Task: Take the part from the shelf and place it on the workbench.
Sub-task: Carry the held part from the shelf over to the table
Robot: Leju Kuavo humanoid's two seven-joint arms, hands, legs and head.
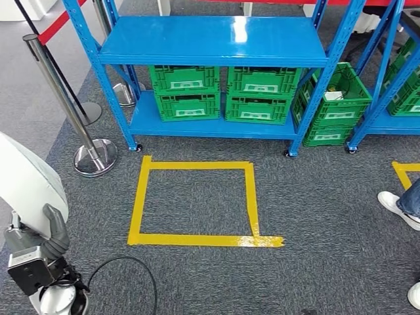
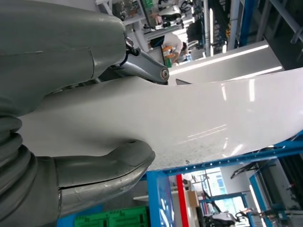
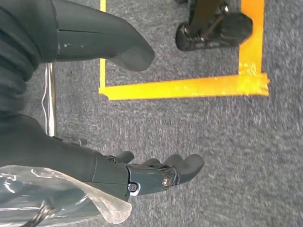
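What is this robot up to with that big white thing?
The robot's left hand holds a large white panel, the thumb on one face and the fingers on the other, as the left wrist view shows. It faces a blue shelf stacked with green crates, with a yellow tape square on the grey carpet in front. Its right hand hangs open above the carpet, holding nothing. A person's shoe shows at the right edge. The panel is not yet set down.

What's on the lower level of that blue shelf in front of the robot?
Four green crates sit on the blue shelf's lower level, stacked in pairs side by side. The upper level covers their tops, so what is in them cannot be seen.
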